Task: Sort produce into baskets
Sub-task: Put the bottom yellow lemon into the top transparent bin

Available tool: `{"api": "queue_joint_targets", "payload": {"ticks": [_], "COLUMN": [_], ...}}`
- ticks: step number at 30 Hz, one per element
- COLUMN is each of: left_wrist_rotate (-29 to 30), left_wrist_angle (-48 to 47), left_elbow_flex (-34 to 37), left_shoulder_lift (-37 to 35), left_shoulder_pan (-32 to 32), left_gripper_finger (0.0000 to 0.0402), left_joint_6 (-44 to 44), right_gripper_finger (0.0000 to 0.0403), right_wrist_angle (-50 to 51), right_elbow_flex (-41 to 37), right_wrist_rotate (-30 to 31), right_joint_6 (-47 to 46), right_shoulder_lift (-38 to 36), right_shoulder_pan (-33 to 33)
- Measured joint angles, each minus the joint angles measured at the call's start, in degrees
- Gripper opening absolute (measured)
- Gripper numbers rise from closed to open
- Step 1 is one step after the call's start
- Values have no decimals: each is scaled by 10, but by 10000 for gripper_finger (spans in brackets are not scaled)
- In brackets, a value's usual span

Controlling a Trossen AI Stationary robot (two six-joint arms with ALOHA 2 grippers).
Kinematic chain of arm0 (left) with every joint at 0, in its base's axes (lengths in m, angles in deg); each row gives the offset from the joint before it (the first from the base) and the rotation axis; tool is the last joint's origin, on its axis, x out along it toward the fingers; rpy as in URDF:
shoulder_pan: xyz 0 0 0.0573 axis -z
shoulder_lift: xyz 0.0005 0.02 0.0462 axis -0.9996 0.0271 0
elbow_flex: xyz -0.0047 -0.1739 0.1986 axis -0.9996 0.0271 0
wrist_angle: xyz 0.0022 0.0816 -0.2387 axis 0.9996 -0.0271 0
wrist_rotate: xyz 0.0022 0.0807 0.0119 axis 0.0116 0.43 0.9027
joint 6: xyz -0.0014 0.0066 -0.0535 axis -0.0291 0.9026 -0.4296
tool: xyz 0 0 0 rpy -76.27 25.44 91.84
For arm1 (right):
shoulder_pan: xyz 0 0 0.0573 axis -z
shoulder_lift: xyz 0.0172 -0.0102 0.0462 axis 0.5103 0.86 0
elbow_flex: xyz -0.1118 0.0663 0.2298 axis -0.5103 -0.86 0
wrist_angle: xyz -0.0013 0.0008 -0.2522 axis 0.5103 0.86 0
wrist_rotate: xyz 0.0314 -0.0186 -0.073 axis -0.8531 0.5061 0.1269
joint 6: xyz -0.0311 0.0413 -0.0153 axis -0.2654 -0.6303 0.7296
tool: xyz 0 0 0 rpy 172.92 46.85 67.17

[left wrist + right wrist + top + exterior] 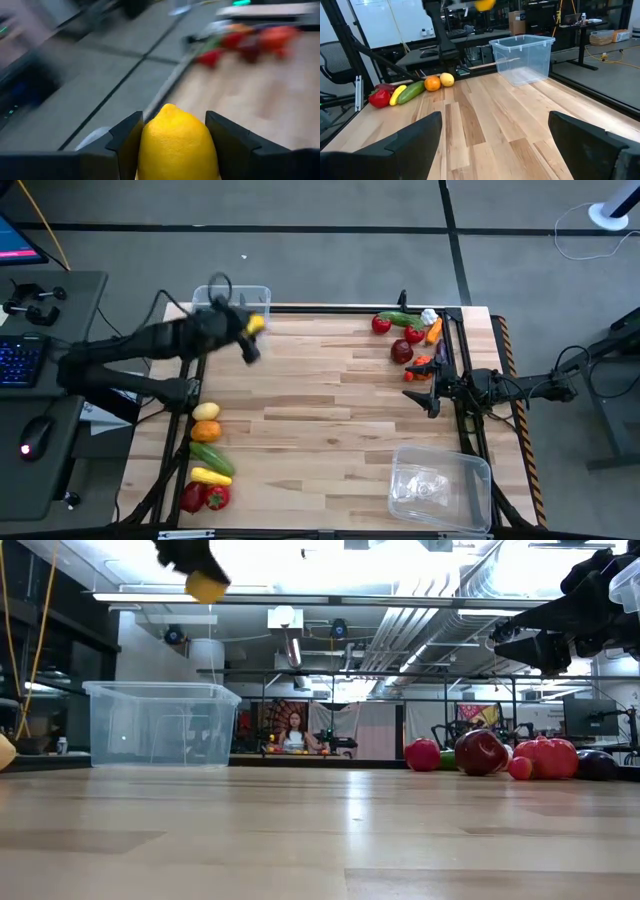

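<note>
Wooden table [330, 420]: pale planks in a black frame, carrying both tubs and two groups of produce.
Left arm: reaches from the left edge toward the far-left corner.
Right arm: waits low over the right edge, beside the far-right produce.
Far basket [238, 300]: clear tub at the far-left corner, partly under the left arm; looks empty in the low view [160, 725].
Near basket [440, 485]: clear tub at the near-right corner, well apart from the other.
Left gripper [250, 330]: raised just beside the far basket, fingers [127, 137] clamped on either side of a lemon.
Right gripper [420, 385]: fingers [405, 145] spread wide, nothing between them.
Held lemon [177, 145]: yellow, high above the table in the low view [207, 586].
Left-edge row: potato [206, 411], orange [205, 430], cucumber [212, 457], a yellow piece [210, 476], red pepper [217, 497], lying close in a line.
Far-right group: red apple [401, 351], green cucumber [396, 319], white garlic [429, 317], carrot [434, 332], small red pieces around them.
</note>
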Motion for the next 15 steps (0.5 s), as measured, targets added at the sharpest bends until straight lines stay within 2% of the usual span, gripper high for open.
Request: {"api": "queue_joint_targets", "payload": {"ticks": [4,7,10,15], "left_wrist_rotate": [-3,-27,-62,-96], "left_wrist_angle": [10,12,21,5], "left_elbow_flex": [36,39,39,39], "left_shoulder_lift": [2,21,35,51], "left_shoulder_pan": [-125,-191,-230,-268], "left_gripper_finger": [188,189,201,247], "left_joint_6": [-31,-49,-49,-69], "right_gripper_finger": [358,358,358,358], "right_wrist_angle": [2,2,2,2], "right_elbow_flex": [0,0,0,0], "right_wrist_rotate": [0,0,0,0], "right_joint_6": [0,0,0,0], "right_shoulder_lift": [0,0,0,0], "right_shoulder_pan": [0,0,0,0]}}
